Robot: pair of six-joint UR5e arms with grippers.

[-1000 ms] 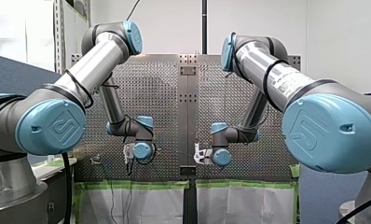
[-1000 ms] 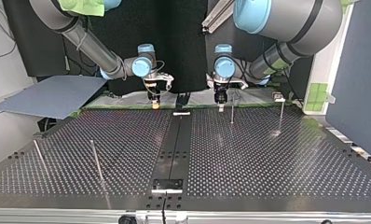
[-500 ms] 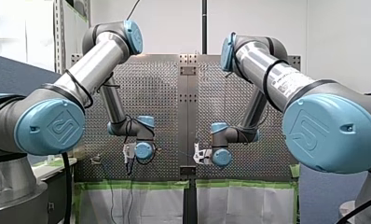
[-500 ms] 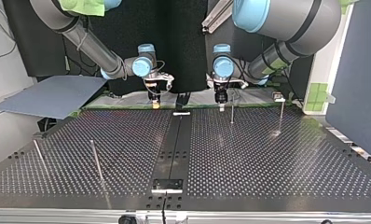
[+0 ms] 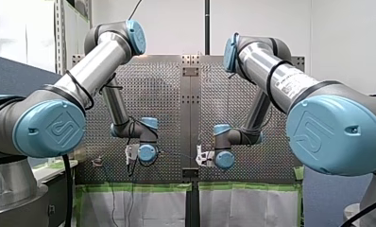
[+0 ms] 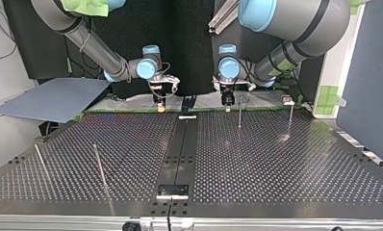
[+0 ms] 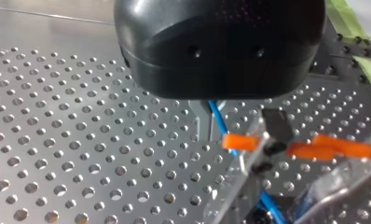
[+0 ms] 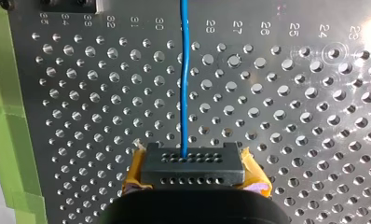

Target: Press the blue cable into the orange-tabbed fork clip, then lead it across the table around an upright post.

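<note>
The thin blue cable [image 8: 184, 84] looks light and limp, with a smooth jacket that would probably slip through a loose pinch. It is best taken close to where it has to bend or seat, so the short free run stays stiff enough to steer. My right arm's fingers [image 8: 193, 170], black-tipped with yellow pads, are pressed together on the cable, which leaves them in a nearly straight line ahead over the perforated metal tabletop [image 8: 291, 116]. My left arm's metal fingers [image 7: 203, 123] stand close together with the cable running out between them, so they seem to pinch it too. Just ahead of those fingers the cable passes under one orange tab of the clear plastic fork clip [image 7: 249, 158] and carries on beyond it; whether it is fully seated in the fork I cannot tell. A thin upright metal post [image 6: 239, 115] stands just beside my left arm's fingers. Leading the cable around it likely calls for light, even tension, since a hard pull could drag it out of the clip.
</note>
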